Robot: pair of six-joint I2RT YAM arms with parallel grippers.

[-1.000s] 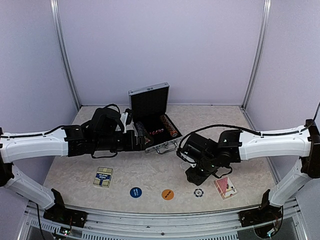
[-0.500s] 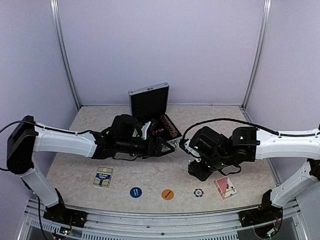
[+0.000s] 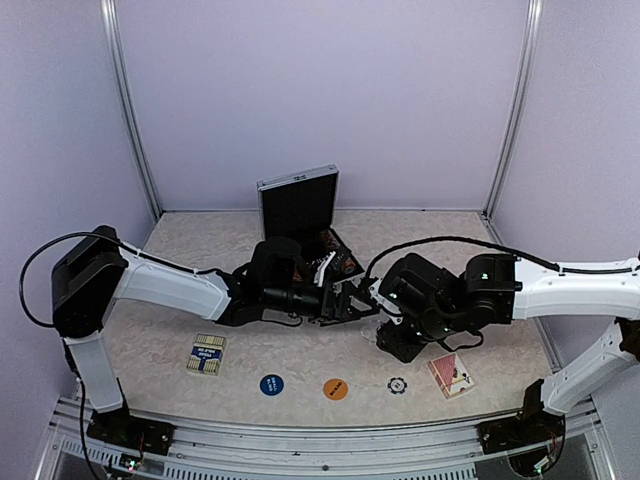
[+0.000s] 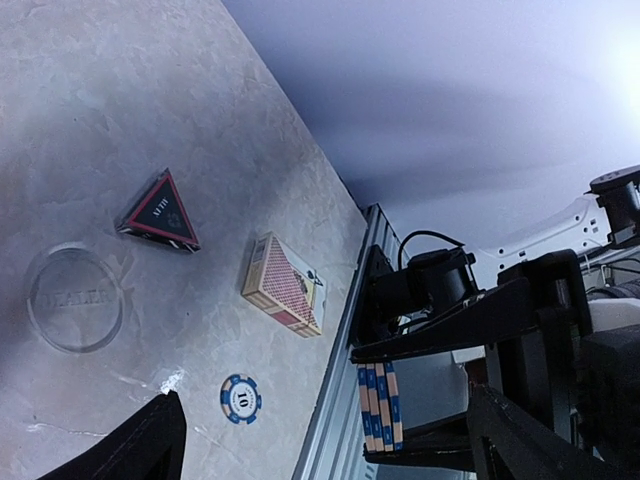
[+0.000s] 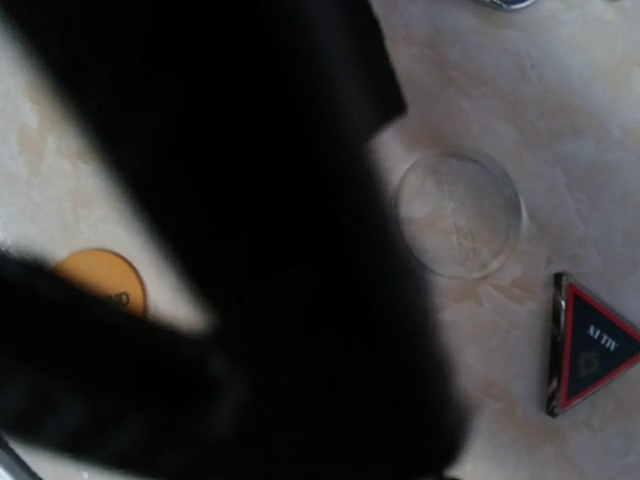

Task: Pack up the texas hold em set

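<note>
case: small silver briefcase at the back middle of the counter, open, its black-lined lid upright; the tray in front of the lid is partly hidden by the left arm.
chips in case: a striped row lies in the tray at its right side.
left tool: reaches across in front of the case toward the right arm; in the left wrist view its two fingers stand wide apart with nothing between them.
right tool: points down over the counter just right of the left tool; the right wrist view is largely blocked by a dark blurred shape, so whether it is apart or together cannot be told.
clear disc: flat on the counter, just beside the triangle.
triangle: dark with a red edge, flat on the counter, between the clear disc and the red deck.
red deck: on the counter at the near right, outside the case.
loose chip: blue and white, near the front edge, left of the red deck.
orange disc: near the front edge, left of the loose chip.
blue disc: left of the orange disc, apart from it.
blue deck: on the counter at the near left, well apart from the case.
</note>
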